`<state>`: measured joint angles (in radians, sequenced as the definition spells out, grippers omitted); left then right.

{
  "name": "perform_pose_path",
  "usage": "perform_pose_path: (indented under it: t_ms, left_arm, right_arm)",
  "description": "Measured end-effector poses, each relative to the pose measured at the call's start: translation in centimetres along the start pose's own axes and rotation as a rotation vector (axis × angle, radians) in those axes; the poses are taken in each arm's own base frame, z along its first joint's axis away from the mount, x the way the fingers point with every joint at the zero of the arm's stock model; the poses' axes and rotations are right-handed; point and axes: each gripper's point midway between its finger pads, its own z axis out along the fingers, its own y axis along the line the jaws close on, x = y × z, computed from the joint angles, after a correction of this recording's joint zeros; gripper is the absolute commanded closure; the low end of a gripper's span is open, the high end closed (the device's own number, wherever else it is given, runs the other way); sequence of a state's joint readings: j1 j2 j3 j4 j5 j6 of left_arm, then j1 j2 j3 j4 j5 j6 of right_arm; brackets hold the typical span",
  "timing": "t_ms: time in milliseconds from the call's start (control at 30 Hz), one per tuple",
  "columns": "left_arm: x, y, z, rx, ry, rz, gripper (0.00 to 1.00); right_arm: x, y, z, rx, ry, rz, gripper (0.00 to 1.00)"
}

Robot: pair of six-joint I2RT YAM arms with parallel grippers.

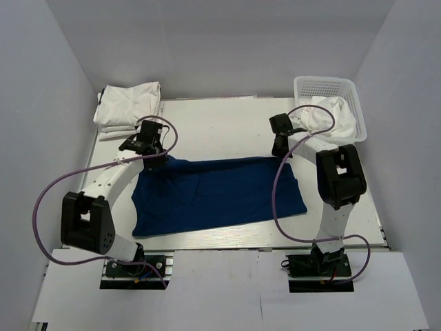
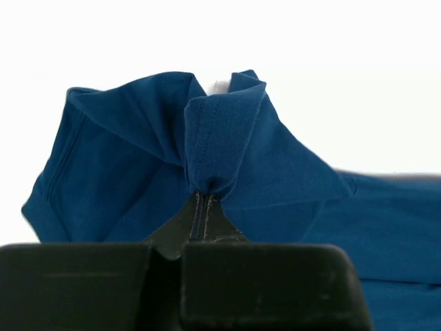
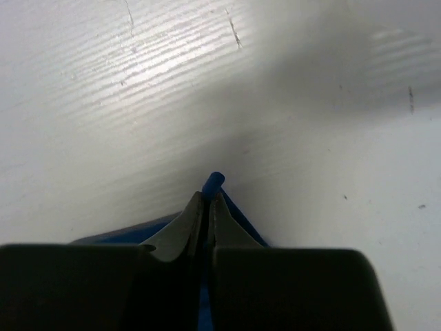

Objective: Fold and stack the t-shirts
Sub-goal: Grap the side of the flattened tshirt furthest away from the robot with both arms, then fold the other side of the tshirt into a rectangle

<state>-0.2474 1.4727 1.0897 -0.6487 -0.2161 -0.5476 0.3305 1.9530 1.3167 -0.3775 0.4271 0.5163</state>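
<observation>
The royal blue t-shirt (image 1: 217,195) lies spread across the middle of the table. My left gripper (image 1: 153,163) is shut on its far left corner; the left wrist view shows bunched blue cloth (image 2: 207,148) pinched between the jaws. My right gripper (image 1: 279,155) is shut on the shirt's far right corner; a small blue tip (image 3: 213,182) sticks out past the jaws in the right wrist view. A pile of folded white t-shirts (image 1: 129,105) sits at the far left. Another white t-shirt (image 1: 327,117) hangs out of the basket.
A white plastic mesh basket (image 1: 325,89) stands at the far right corner. White walls enclose the table on three sides. Purple cables loop from both arms, and bare white tabletop (image 1: 220,124) lies beyond the blue shirt.
</observation>
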Motion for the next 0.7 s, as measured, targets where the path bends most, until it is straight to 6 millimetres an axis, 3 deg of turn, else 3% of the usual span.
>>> perform_pose_path:
  t_ms: [200,433,567,700]
  left_arm:
    - [1.2,1.5,-2.1,-0.040,-0.002,-0.104,1.00]
    - [5.7,4.1,-3.8,-0.077,0.056,-0.189,1.00]
    - [6.7,4.4,-4.8,-0.053,0.065,-0.218,1.00]
    - [7.4,4.4,-5.7,-0.033,0.077,-0.246,1.00]
  right_arm:
    - [-0.4,-0.5,-2.7,-0.038,-0.061,0.021,1.00]
    - [0.8,-1.5,-4.5,-0.065,-0.089,0.034,1.00]
    - [2.1,-2.4,-5.4,-0.068,-0.083,0.038,1.00]
    - [2.1,-2.7,-6.8,-0.089,-0.108,0.056,1.00]
